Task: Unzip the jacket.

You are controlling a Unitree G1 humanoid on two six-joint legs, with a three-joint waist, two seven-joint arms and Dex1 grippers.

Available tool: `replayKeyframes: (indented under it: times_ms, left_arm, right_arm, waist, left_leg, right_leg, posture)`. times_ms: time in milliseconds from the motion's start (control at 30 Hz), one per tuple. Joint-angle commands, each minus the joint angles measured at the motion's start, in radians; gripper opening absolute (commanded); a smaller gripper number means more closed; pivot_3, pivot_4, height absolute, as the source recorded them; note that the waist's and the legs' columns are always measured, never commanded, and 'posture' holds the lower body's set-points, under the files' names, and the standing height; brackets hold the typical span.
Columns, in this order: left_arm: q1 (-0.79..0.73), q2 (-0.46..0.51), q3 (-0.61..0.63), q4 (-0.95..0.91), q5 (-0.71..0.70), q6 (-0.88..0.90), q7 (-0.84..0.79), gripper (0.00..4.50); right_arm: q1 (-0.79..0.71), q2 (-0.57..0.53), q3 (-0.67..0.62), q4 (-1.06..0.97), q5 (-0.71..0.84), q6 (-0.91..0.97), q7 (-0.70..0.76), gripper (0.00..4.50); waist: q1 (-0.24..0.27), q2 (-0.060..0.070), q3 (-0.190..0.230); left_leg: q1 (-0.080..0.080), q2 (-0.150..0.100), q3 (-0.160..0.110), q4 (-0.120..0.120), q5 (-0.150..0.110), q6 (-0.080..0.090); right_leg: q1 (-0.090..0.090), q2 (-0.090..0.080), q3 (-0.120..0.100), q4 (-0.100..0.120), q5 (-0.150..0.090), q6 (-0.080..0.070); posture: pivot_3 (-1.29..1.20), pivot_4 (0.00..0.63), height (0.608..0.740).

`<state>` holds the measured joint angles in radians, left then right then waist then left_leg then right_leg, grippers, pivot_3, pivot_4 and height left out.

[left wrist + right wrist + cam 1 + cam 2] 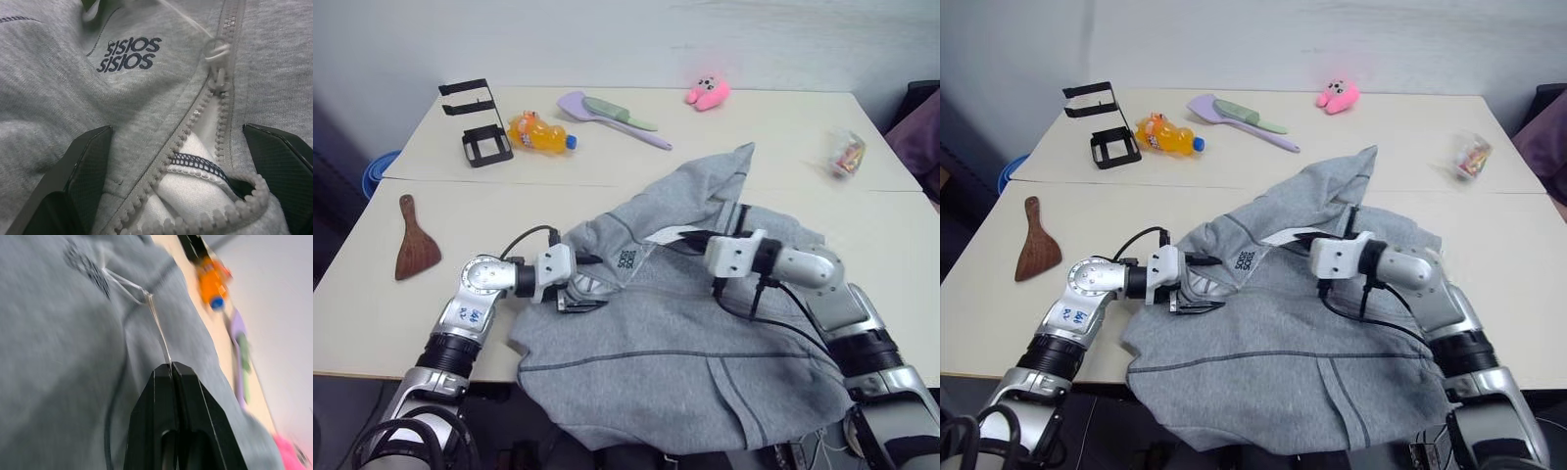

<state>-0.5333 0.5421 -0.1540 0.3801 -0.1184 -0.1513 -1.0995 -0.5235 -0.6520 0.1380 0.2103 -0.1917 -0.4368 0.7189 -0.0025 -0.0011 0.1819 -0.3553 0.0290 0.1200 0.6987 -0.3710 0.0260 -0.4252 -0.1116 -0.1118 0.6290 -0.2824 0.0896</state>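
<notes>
Each arm is silver-grey metal with black ribbed collars. Behind the left end effector (579, 299) and the right end effector (693, 238) sit white wrist blocks trailing looped black cables.

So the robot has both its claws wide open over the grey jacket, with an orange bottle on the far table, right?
Not quite: only the left gripper is wide open over the jacket. The right gripper is shut, pinching a thin string, as the right wrist view shows. The orange bottle does lie on the far table.
</notes>
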Motion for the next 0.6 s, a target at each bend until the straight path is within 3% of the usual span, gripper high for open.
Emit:
replayKeyframes:
  times_ms: [33,167,367,533,600]
  left_arm:
    - [0.061,0.0,-0.03,0.017,0.034,0.041,0.009,4.5]
    - [0.086,0.007,-0.032,0.002,0.04,0.049,0.017,4.5]
    - [0.121,0.007,-0.041,-0.009,0.045,0.074,0.013,4.5]
    - [0.132,0.01,-0.049,-0.003,0.051,0.064,0.002,4.5]
    - [0.132,0.007,-0.046,-0.007,0.039,0.07,-0.004,4.5]
  right_arm:
    - [0.069,-0.059,-0.089,-0.043,0.0,-0.011,-0.063,0.03]
    - [0.203,-0.156,-0.2,-0.108,0.01,0.0,-0.09,0.03]
    - [0.453,-0.284,-0.469,-0.13,-0.018,0.013,-0.187,0.03]
    - [0.576,-0.3,-0.582,-0.117,-0.009,0.01,-0.228,0.03]
    - [0.597,-0.271,-0.566,-0.157,0.093,-0.007,-0.175,0.03]
  waist:
    - [0.0,0.001,-0.001]
    - [0.002,0.002,-0.001]
    - [0.001,0.003,-0.003]
    - [-0.005,0.005,-0.005]
    - [-0.006,0.006,-0.007]
  left_leg:
    - [0.0,0.0,0.0,0.0,0.0,0.0]
    - [0.001,0.0,0.0,0.0,0.0,0.0]
    - [0.003,0.0,0.0,-0.002,-0.001,0.0]
    - [0.022,0.001,0.003,-0.012,-0.002,-0.001]
    - [0.022,0.001,0.003,-0.013,-0.002,-0.001]
  right_leg:
    - [0.0,0.0,0.0,0.0,0.0,0.0]
    - [0.001,0.0,0.0,-0.001,0.0,0.0]
    - [0.004,-0.001,0.001,-0.003,0.0,0.0]
    - [0.018,-0.001,0.004,-0.012,0.0,0.0]
    - [0.018,-0.002,0.007,-0.013,0.0,0.0]
  posture:
    - [0.0,0.15,0.74]
    - [0.0,0.15,0.74]
    - [0.0,0.15,0.74]
    - [0.0,0.15,0.74]
    - [0.0,0.15,0.74]
